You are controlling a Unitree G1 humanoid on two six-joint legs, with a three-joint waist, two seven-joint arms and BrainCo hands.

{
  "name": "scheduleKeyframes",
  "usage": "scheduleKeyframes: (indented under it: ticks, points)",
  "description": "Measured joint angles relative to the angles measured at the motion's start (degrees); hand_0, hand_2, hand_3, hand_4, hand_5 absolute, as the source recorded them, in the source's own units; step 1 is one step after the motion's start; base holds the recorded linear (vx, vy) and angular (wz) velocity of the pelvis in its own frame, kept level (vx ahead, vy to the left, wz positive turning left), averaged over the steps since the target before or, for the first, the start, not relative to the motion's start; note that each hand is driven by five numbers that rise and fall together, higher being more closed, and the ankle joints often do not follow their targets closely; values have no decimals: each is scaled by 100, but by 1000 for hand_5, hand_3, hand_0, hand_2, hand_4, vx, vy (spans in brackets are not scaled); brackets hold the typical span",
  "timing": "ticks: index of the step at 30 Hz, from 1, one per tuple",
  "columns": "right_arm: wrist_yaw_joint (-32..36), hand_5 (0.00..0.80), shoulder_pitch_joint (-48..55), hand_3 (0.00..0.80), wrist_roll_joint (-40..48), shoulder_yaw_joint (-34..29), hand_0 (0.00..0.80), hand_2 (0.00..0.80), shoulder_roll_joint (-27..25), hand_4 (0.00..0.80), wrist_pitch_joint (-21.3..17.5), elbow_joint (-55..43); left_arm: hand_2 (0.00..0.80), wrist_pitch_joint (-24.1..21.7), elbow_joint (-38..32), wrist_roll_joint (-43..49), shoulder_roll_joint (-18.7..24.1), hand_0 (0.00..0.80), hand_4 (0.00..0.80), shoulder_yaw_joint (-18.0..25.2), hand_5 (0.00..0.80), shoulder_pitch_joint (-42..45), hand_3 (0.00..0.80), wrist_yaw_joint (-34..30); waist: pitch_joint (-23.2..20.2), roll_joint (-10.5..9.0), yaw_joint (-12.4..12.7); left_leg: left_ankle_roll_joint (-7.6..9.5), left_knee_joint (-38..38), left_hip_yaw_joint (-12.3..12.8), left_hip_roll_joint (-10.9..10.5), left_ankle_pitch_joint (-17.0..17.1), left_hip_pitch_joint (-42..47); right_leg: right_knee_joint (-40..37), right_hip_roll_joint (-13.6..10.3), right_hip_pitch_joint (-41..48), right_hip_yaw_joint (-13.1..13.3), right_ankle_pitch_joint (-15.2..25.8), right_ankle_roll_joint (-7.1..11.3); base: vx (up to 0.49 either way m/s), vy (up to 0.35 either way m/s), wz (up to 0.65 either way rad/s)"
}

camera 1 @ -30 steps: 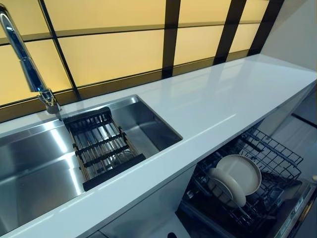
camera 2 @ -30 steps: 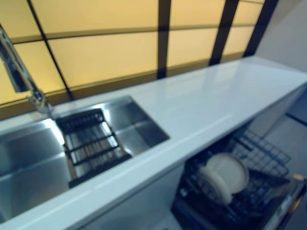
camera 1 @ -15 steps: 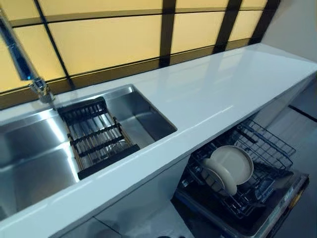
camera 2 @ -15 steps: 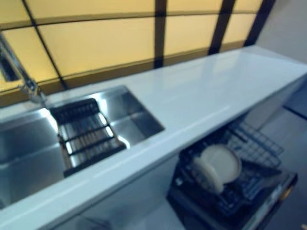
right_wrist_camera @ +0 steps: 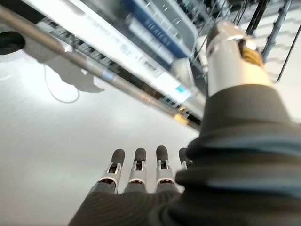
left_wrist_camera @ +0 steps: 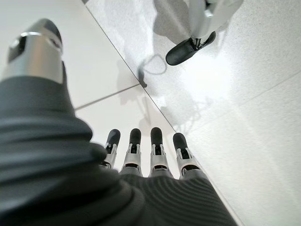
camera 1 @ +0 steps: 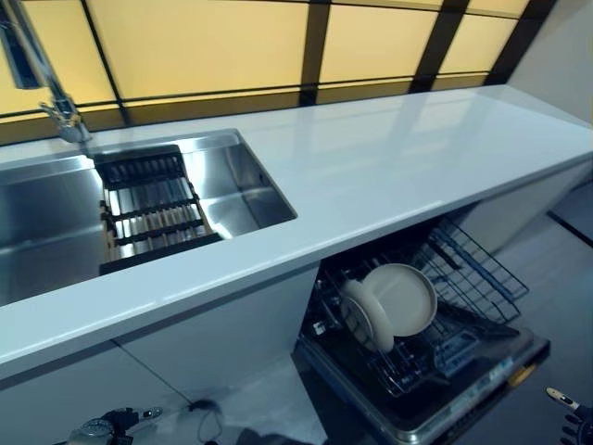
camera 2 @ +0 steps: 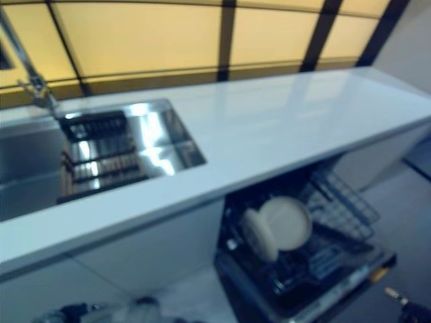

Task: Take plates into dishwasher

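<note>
Two cream plates [camera 1: 400, 298] stand on edge, one in front of the other, in the dark wire rack [camera 1: 482, 278] pulled out of the open dishwasher under the counter. My right hand [right_wrist_camera: 141, 172] hangs open and empty with straight fingers, close to the edge of the dishwasher door [right_wrist_camera: 117, 84]. Only its tip [camera 1: 565, 400] shows at the lower right of the eye views, to the right of the door. My left hand [left_wrist_camera: 157, 150] is open too, fingers straight, pointing down at the pale floor with nothing in it.
A long white counter [camera 1: 417, 158] runs above the dishwasher. To the left, a steel sink [camera 1: 236, 190] holds a black drying rack [camera 1: 148, 209] below a chrome tap [camera 1: 42, 79]. The lowered dishwasher door [camera 1: 463, 399] juts out over the floor.
The camera has tipped down and shifted, so the floor and the whole dishwasher now show. The plates and the rack have not moved. My right hand's tip has come into view.
</note>
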Motion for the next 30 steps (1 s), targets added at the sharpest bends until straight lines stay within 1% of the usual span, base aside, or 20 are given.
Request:
scheduleKeyframes:
  ticks: [3, 4, 6, 8, 11, 12, 13, 14, 15, 16, 17, 18, 19, 20, 21, 22, 23, 25, 29, 30]
  points:
    - [42, 0, 48, 0, 87, -3, 0, 0, -21, 0, 0, -130, 0, 13, -47, -3, -15, 0, 0, 2, 0, 11, 0, -18, 139, 253, -48, 3, -199, 2, 62, 163, 89, -389, 101, 210, -31, 261, -30, -128, -88, -2]
    - [60, 0, 60, 0, 87, -2, 0, 0, -15, 0, 14, -141, 0, 12, -56, -3, -16, 0, 0, 20, 0, 22, 0, -19, 160, 300, -42, -7, -231, 12, 54, 185, 111, -478, 112, 248, -28, 315, -33, -57, -87, -1]
    - [196, 0, 65, 0, 85, 3, 0, 0, -12, 0, 70, -133, 0, 6, 1, -5, -14, 0, 0, 200, 0, 116, 0, -36, 203, 461, -13, -37, -281, 11, 24, 230, 249, -784, 171, 485, -17, 465, -43, -42, -72, -5]
    - [312, 0, 68, 0, 64, 3, 0, 0, -13, 0, 103, -129, 0, 3, 26, -6, 4, 0, 0, 379, 0, 229, 0, -72, 195, 510, -14, -48, -317, 14, 30, 234, 388, -969, 208, 674, -29, 521, -59, -102, -64, 0]
    - [526, 0, 111, 0, 62, 0, 0, 0, -27, 0, 121, -77, 0, -18, 156, -8, 17, 0, 0, 392, 0, 290, 0, -239, 178, 540, -34, -97, -335, 21, 48, 275, 502, -1022, 266, 816, -60, 516, -81, -215, -41, 7]
    - [580, 0, 101, 0, 63, 0, 0, 0, -29, 0, 135, -26, 0, -28, 199, -14, 21, 0, 0, 389, 0, 287, 0, -303, 177, 530, -38, -103, -252, -44, 38, 298, 491, -994, 243, 831, -75, 488, -106, -271, 16, 14]
    - [619, 0, 93, 0, 63, 0, 0, 0, -24, 0, 140, 16, 0, -48, 241, -39, 27, 0, 0, 389, 0, 265, 0, -345, 179, 493, -64, -113, -166, -151, 18, 342, 433, -979, 220, 835, -81, 449, -132, -174, 96, 12]
    - [715, 0, 53, 0, 63, 0, 0, 0, -6, 0, 155, 98, 0, -91, 306, -108, 44, 0, 0, 391, 0, 269, 0, -432, 158, 318, -94, -231, -27, -627, -158, 651, 331, -900, 28, 782, -57, 399, -145, -172, 177, -5]
    - [830, 0, -68, 0, 58, 0, 0, 0, -23, 0, 145, 197, 0, -111, 407, -124, 49, 0, 0, 379, 0, 323, 0, -529, 99, 101, -141, -306, 180, -1249, -509, 618, 305, -910, -293, 750, 22, 445, -113, -147, 217, -25]
    - [890, 0, -126, 0, 53, -2, 0, 0, -48, 0, 144, 189, 0, -111, 430, -130, 43, 0, 0, 380, 0, 364, 0, -582, 75, 8, -151, -265, 418, -1482, -749, 397, 342, -908, -428, 729, 106, 491, -48, -74, 174, -43]
    - [937, 0, -172, 0, 49, -3, 0, 0, -83, 0, 145, 170, 0, -110, 434, -131, 42, 0, 0, 385, 0, 382, 0, -627, 37, -7, -166, -154, 656, -1550, -907, 12, 406, -931, -488, 729, 160, 579, 13, -68, 157, -39]
    - [991, 0, -174, 0, 8, 11, 0, 0, -130, 0, 153, 169, 0, -159, 414, -133, 58, 0, 0, 398, 0, 368, 0, -651, -56, 157, -226, -6, 453, -1543, -1060, -405, 611, -945, -440, 759, 163, 620, 64, -116, 124, -2]
    - [991, 0, -119, 0, 8, 65, 0, 0, -106, 0, 191, 166, 0, -231, 381, -137, 81, 0, 0, 385, 0, 289, 0, -652, -146, 326, -411, 164, -217, -1519, -1030, -476, 839, -923, -316, 707, 132, 625, 89, -151, 99, 16]
    - [985, 0, -121, 0, 11, 122, 0, 0, -68, 0, 234, 159, 0, -265, 362, -145, 103, 0, 0, 377, 0, 220, 0, -651, -182, 392, -459, 143, -526, -1516, -976, -492, 958, -884, -244, 610, 136, 612, 121, -154, 31, 18]
    - [981, 0, -129, 0, 13, 179, 0, 0, 142, 0, 277, 168, 0, -322, 346, -150, 173, 0, 0, 366, 0, 18, 0, -648, -145, 290, -442, 166, -709, -1528, -1033, -350, 960, -762, -275, 439, 169, 630, 158, -171, 28, -14]
    - [955, 0, -192, 0, 11, 228, 0, 0, 348, 0, 269, 192, 0, -357, 331, -151, 221, 0, 0, 361, 0, -78, 0, -650, -100, 139, -425, 194, -698, -1532, -1092, -331, 938, -724, -327, 368, 238, 649, 194, -189, 44, -20]
    - [930, 0, -184, 0, 13, 244, 0, 0, 515, 0, 253, 197, 0, -366, 384, -153, 221, 0, 0, 301, 0, -96, 0, -651, -119, 70, -456, 213, -694, -1526, -1124, -325, 913, -715, -352, 329, 311, 656, 205, -160, 44, -13]
    - [853, 0, -157, 0, 19, 313, 0, 0, 606, 0, 254, 232, 0, -384, 417, -153, 215, 0, 0, 126, 0, -92, 0, -653, -154, 1, -466, 270, -722, -1527, -1156, -314, 863, -713, -360, 231, 396, 663, 218, -127, 62, -3]
    - [838, 0, -171, 0, 10, 313, 0, 0, 541, 0, 114, 268, 0, -462, 420, -153, 193, 0, 0, 123, 0, 91, 0, -618, -30, 128, -469, 268, -701, -1495, -1171, -305, 876, -733, -346, 177, 540, 726, 236, -88, 22, -12]
    - [833, 0, -174, 0, 7, 314, 0, 0, 534, 0, 99, 262, 0, -458, 420, -152, 187, 0, 0, 130, 0, 157, 0, -595, 31, 199, -460, 266, -705, -1491, -1170, -304, 877, -775, -336, 169, 573, 755, 252, -115, -37, -22]
